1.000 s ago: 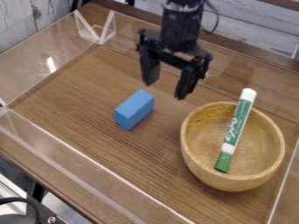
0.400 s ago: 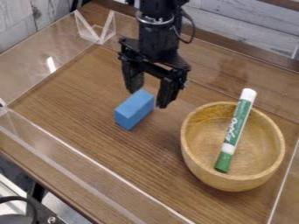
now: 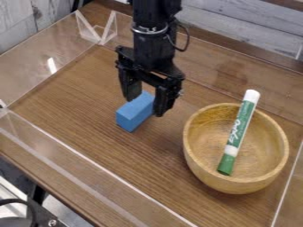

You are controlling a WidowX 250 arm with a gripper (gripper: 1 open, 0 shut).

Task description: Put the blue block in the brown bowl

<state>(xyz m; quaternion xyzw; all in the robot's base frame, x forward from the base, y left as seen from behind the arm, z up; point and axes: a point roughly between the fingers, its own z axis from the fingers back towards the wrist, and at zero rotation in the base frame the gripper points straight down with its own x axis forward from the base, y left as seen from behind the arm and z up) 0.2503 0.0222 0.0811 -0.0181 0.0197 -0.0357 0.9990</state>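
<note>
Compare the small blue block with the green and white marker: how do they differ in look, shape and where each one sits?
The small bright-blue rectangular block is one plain colour; the green-and-white marker has two colours. The block is short and boxy; the marker is long and slim. The block lies flat on the wooden table; the marker leans inside the round light-brown wooden bowl, its white tip over the rim. Neither is held.

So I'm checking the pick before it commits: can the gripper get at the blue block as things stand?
Probably yes. The gripper is open and points down right above the blue block, which lies alone on the table; the bowl and marker sit well clear.
</note>
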